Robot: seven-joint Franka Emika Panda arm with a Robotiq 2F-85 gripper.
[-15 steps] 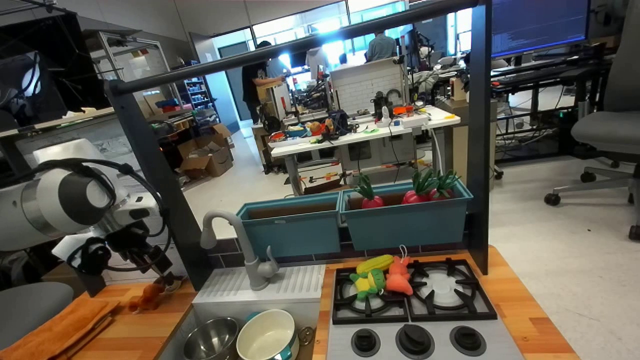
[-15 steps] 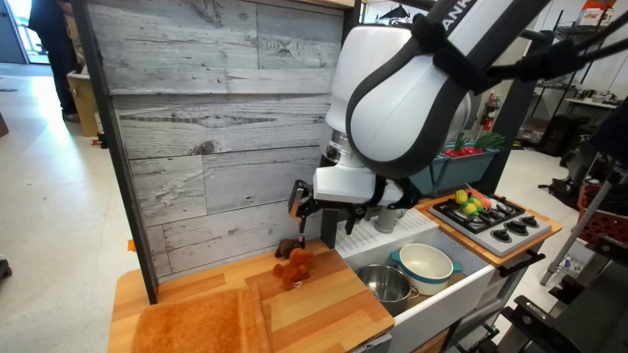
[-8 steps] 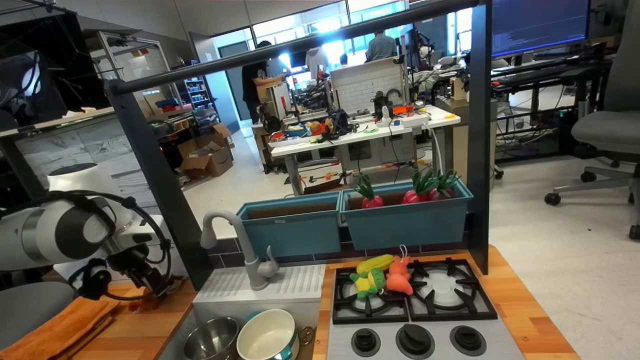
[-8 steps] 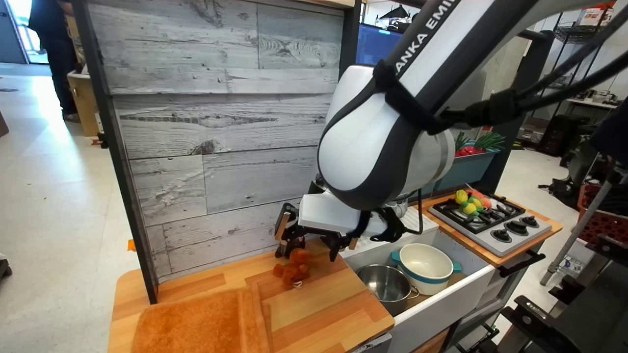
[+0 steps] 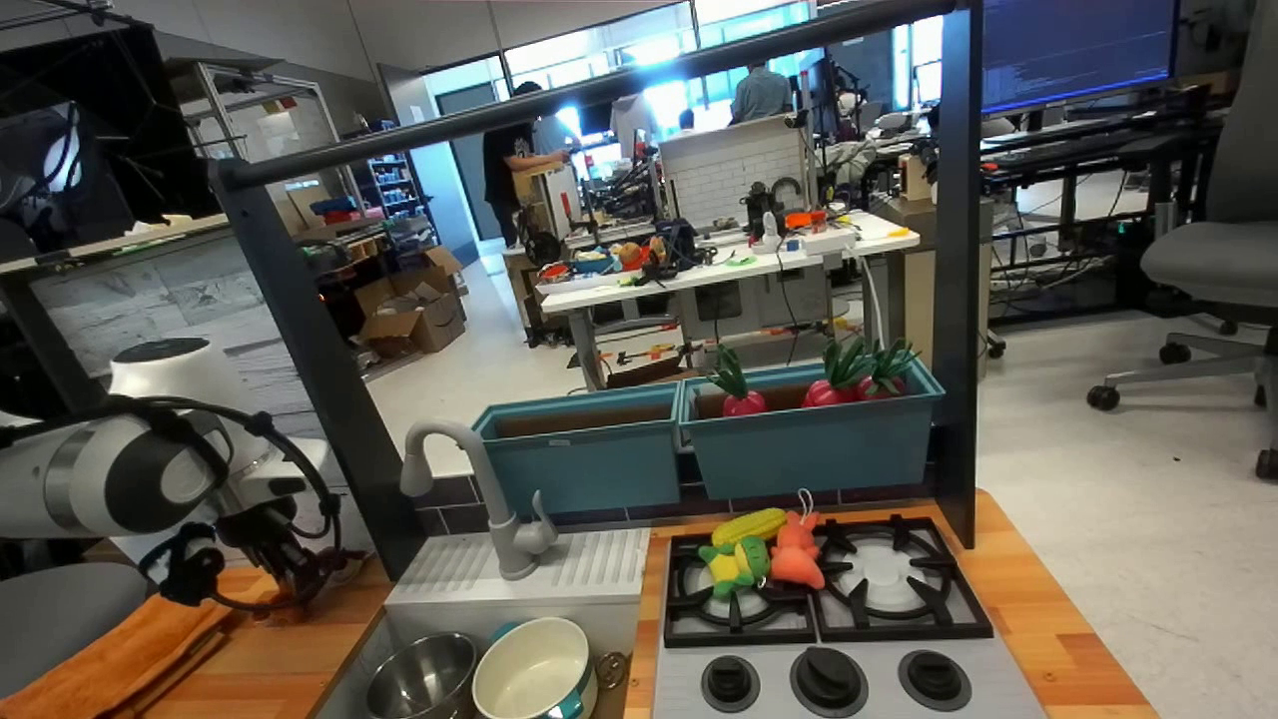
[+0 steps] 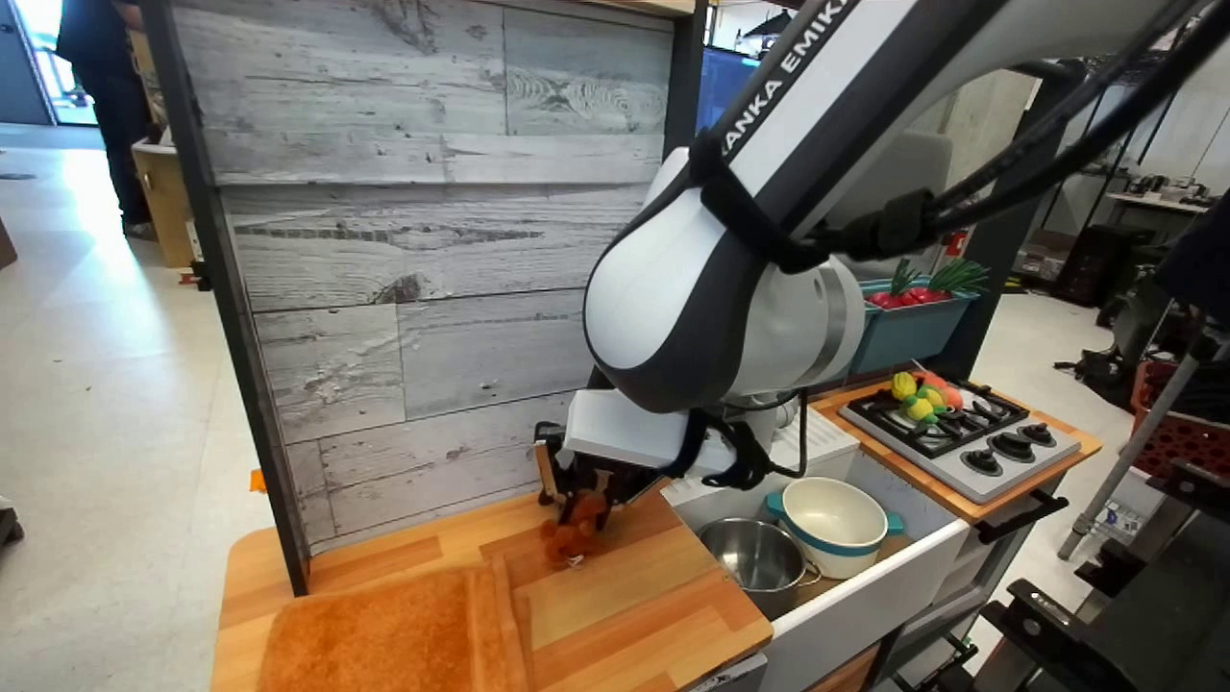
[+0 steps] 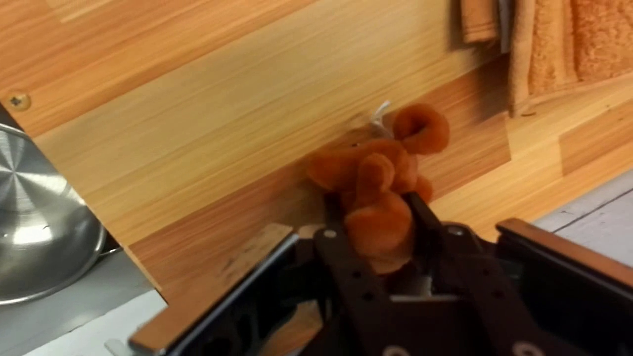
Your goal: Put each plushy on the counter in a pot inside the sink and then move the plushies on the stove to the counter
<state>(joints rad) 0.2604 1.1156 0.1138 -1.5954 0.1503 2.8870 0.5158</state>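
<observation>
An orange plushy [image 7: 378, 225] on the wooden counter [image 6: 663, 615] sits between the fingers of my gripper [image 7: 373, 197], which press on it from both sides. A dark brown plushy beside it is mostly hidden by the gripper in the exterior views. In the sink [image 6: 879, 601] stand a steel pot [image 5: 424, 674] and a cream pot [image 5: 534, 667] with teal handles; no plushy shows in either. On the stove [image 5: 849, 689] rest a yellow corn plushy [image 5: 749, 527], a green and yellow plushy [image 5: 736, 566] and a coral plushy [image 5: 797, 554].
A folded orange towel [image 6: 375, 630] covers the counter's front corner. The grey wood-panel wall [image 6: 432, 317] rises close behind the gripper. A grey faucet [image 5: 489, 499] stands behind the sink, and teal planters [image 5: 814, 444] with radishes line the back.
My gripper has come down from above the counter to the orange plushy. Its fingers have closed in around it, and the plushy has shifted slightly.
</observation>
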